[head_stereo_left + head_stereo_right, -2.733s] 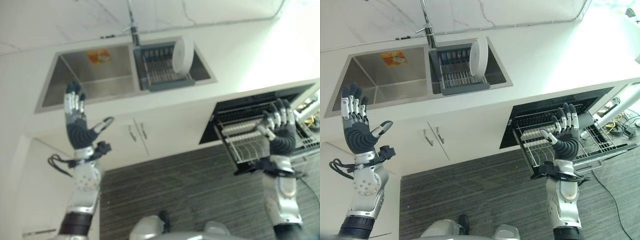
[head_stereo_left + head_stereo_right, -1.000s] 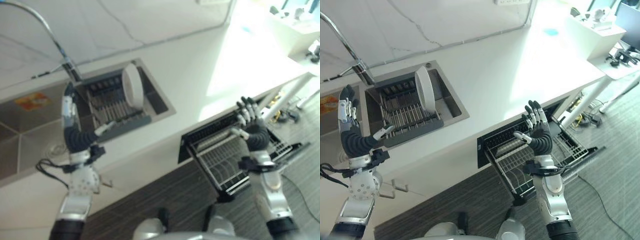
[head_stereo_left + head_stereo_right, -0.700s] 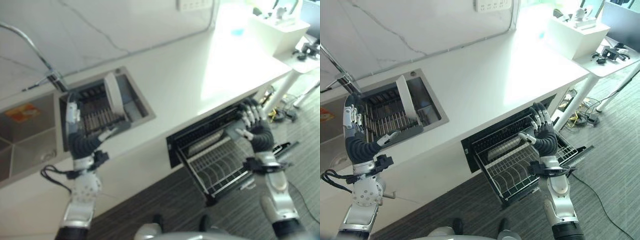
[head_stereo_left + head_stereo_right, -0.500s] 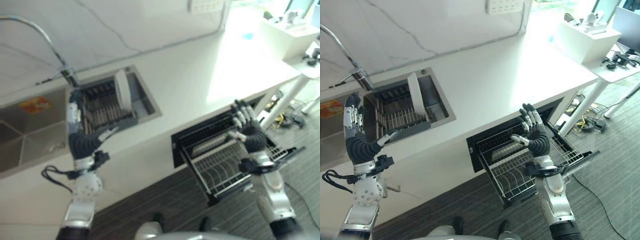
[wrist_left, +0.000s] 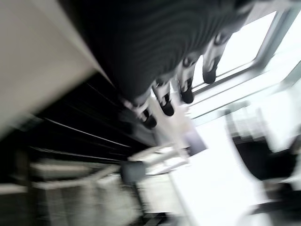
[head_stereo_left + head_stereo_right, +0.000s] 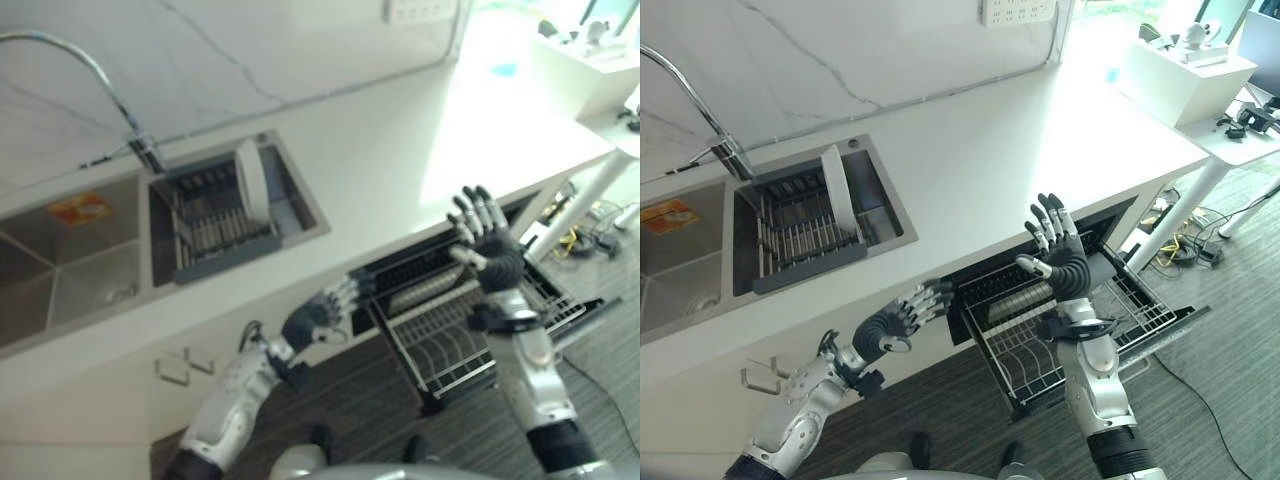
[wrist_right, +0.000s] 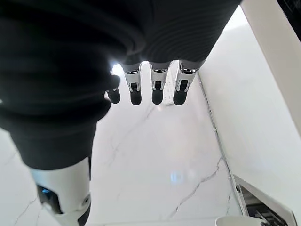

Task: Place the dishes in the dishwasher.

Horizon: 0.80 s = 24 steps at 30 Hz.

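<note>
Plate: a white plate (image 6: 839,195) stands on edge in the dark drying rack (image 6: 800,240), towards that rack's right end
Drying rack: sits inside the right basin of the steel sink (image 6: 685,290), just right of the curved tap (image 6: 695,95)
Left basin: bare steel with an orange sticker (image 6: 665,215) on its far wall
Dishwasher: the black opening (image 6: 1040,265) lies under the white counter (image 6: 1000,150), with its wire rack (image 6: 1025,350) pulled out over the grey striped floor (image 6: 1200,400)
Left hand: the left hand (image 6: 902,316) is held low in front of the counter edge, fingers spread and straight, holding nothing, just left of the dishwasher opening
Right hand: the right hand (image 6: 1058,252) is raised above the pulled-out wire rack, palm forward, fingers straight and fanned, empty
Plate to left hand: the plate is up in the sink, well apart from the left hand, which is nearer the robot and to the plate's right
Plate to right hand: well apart, with a stretch of bare counter between them
Right wrist view: straight dark-tipped fingers (image 7: 157,89) against the marbled wall (image 7: 155,165)
Far right: a white side table (image 6: 1200,90) with small items on it
</note>
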{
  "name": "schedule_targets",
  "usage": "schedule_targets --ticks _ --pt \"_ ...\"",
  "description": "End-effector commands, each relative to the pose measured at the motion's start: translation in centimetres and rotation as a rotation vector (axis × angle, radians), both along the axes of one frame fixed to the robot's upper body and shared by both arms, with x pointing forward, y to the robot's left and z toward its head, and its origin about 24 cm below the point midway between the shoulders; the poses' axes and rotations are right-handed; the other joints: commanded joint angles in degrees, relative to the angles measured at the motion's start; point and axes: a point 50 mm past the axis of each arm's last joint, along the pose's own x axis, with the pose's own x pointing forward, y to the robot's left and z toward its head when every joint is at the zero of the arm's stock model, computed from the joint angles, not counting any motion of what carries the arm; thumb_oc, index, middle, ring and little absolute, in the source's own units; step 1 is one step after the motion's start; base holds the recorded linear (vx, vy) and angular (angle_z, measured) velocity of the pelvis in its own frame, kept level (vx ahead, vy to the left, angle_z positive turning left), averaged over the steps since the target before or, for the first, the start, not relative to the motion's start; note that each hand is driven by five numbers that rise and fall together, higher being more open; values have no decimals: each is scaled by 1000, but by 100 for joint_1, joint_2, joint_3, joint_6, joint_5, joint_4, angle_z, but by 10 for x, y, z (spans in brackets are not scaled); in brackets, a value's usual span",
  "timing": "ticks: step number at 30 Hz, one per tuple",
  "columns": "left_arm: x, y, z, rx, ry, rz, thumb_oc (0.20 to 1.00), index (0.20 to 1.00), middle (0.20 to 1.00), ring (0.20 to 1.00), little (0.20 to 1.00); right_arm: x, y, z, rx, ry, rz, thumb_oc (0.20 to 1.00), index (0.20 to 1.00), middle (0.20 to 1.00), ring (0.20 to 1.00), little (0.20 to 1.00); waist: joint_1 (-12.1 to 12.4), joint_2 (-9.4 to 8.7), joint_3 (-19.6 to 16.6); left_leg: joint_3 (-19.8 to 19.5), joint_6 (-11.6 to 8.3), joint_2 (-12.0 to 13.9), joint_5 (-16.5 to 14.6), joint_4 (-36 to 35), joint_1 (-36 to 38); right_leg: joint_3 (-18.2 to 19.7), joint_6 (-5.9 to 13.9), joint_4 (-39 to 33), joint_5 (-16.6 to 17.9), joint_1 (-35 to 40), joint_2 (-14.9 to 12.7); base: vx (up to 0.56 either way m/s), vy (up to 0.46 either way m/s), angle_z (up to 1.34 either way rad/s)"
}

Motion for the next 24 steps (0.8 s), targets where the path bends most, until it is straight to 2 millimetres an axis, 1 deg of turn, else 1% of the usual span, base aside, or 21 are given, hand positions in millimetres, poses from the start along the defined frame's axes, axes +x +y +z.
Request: schedule_targets --ticks 1,2,3,4,5,6,7,8,9,11,12,15,20,23,24 --pt "1 7 -8 276 -181 55 1000 1000 1000 1000 1000 3 -1 36 41 -209 74 1000 1000 1000 1000 1000 75 -43 -103 150 66 6 -347 4 -65 112 268 599 -889 263 -207 0 0 0" --pt "-2 9 -15 368 -210 45 1000 1000 1000 1000 1000 2 -2 40 33 -235 83 1000 1000 1000 1000 1000 79 -44 -116 149 65 9 -328 4 -93 104 263 582 -865 249 -202 14 37 2" --pt "-6 17 -36 480 -169 66 1000 1000 1000 1000 1000 6 3 49 47 -280 119 1000 1000 1000 1000 1000 113 -55 -116 156 53 14 -315 4 -115 89 264 562 -862 261 -204 7 73 6" --pt "-14 25 -64 566 -60 118 1000 1000 1000 1000 1000 12 14 57 48 -297 153 1000 1000 1000 1000 1000 169 -48 -109 121 42 6 -296 4 -137 72 250 536 -862 283 -201 20 94 9" --pt "-24 32 -86 623 40 170 1000 1000 1000 1000 1000 18 24 62 47 -309 177 1000 1000 1000 1000 1000 210 -55 -112 106 31 6 -280 4 -151 43 244 515 -859 305 -206 37 96 11" --pt "-42 45 -112 676 205 275 1000 1000 1000 1000 1000 24 37 70 37 -318 205 1000 1000 1000 1000 1000 280 -71 -97 74 12 -1 -270 4 -146 -2 243 503 -876 353 -214 47 74 16" --pt "-55 56 -127 747 315 330 1000 1000 1000 1000 1000 27 47 77 26 -325 224 1000 1000 1000 1000 1000 357 -76 -116 32 11 -3 -237 4 -198 -69 236 472 -855 358 -218 65 59 26" --pt "-70 63 -138 829 378 317 1000 1000 1000 1000 1000 32 57 84 16 -323 240 1000 1000 1000 1000 1000 447 -98 -124 4 0 -3 -217 4 -226 -138 239 457 -851 381 -231 56 51 41" --pt "-78 66 -144 868 437 320 1000 1000 1000 1000 1000 35 65 90 14 -320 251 1000 1000 1000 1000 1000 522 -106 -117 -10 -6 -2 -199 4 -245 -199 240 450 -852 409 -242 62 52 43" --pt "-90 72 -151 886 525 374 1000 1000 1000 1000 1000 41 78 97 12 -301 270 1000 1000 1000 1000 1000 650 -109 -102 -40 -12 -12 -186 4 -265 -288 241 447 -875 465 -260 43 56 32" --pt "-93 73 -152 889 540 383 1000 1000 1000 1000 1000 43 80 99 10 -297 270 1000 1000 1000 1000 1000 684 -110 -100 -56 -10 -17 -182 4 -275 -313 243 444 -877 476 -265 37 58 16" --pt "-107 81 -157 907 630 439 1000 1000 1000 1000 1000 53 91 102 -15 -239 254 1000 1000 1000 1000 1000 927 -127 -94 -139 0 -41 -147 4 -333 -486 246 441 -886 546 -299 64 66 16" --pt "-124 86 -161 917 714 472 1000 1000 1000 1000 1000 70 90 105 58 -155 167 1000 1000 1000 1000 1000 1199 -178 -78 -263 22 -85 -107 4 -396 -671 250 452 -905 631 -323 77 42 15" --pt "-132 89 -162 934 734 471 1000 1000 1000 1000 1000 79 84 111 49 -165 98 1000 1000 1000 1000 1000 1324 -185 -52 -323 39 -111 -84 4 -429 -750 257 486 -917 646 -338 70 53 20" --pt "-134 90 -162 939 744 473 1000 1000 1000 1000 1000 82 79 116 43 -175 63 1000 1000 1000 1000 1000 1372 -186 -44 -361 43 -123 -73 4 -448 -774 261 489 -920 655 -342 53 48 10"
